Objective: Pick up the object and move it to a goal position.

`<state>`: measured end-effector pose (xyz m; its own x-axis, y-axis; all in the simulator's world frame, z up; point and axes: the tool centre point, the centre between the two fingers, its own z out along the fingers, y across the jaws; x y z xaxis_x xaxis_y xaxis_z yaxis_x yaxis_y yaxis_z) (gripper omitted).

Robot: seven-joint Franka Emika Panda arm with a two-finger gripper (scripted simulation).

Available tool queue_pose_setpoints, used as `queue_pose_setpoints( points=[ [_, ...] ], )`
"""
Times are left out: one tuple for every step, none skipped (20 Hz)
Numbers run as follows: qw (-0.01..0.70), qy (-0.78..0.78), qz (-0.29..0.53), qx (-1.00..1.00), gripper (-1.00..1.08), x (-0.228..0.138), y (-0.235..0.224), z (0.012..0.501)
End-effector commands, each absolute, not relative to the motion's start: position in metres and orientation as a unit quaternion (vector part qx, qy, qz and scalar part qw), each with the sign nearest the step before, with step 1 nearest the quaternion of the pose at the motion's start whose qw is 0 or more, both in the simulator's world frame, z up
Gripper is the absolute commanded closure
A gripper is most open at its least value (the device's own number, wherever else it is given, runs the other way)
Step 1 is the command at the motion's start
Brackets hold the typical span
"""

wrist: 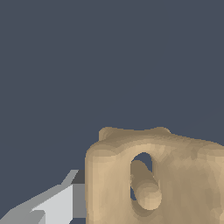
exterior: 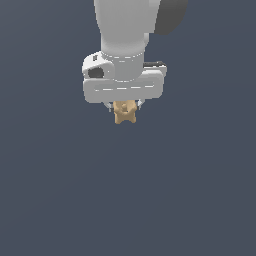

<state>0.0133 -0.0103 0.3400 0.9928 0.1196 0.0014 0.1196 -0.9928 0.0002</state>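
Observation:
The object (exterior: 124, 112) is a small tan-golden blocky piece with notched edges. In the exterior view it hangs just under my white gripper (exterior: 124, 106), between the two short fingers, which are shut on it. It is off the ground, in the upper middle of the view. In the wrist view the object (wrist: 175, 175) fills the near part of the picture, with a hole through it. One grey-white finger (wrist: 57, 205) presses against its side; the other finger is hidden.
The white arm and wrist (exterior: 125, 45) come down from the top of the exterior view. Plain dark blue-grey ground (exterior: 125, 200) lies all around and below. No other objects or markers show.

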Motion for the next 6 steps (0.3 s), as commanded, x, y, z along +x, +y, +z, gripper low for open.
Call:
queue_pose_setpoints(
  points=[
    [0.0,0.06,0.0,0.998,1.08,0.0144,-0.0099,0.3488],
    [0.0,0.06,0.0,0.998,1.08,0.0147,-0.0098,0.3511],
    [0.0,0.06,0.0,0.998,1.08,0.015,-0.0097,0.3528],
    [0.0,0.06,0.0,0.998,1.08,0.0152,-0.0097,0.3541],
    [0.0,0.06,0.0,0.998,1.08,0.0153,-0.0096,0.3548],
    [0.0,0.06,0.0,0.998,1.08,0.0154,-0.0096,0.3551]
  ],
)
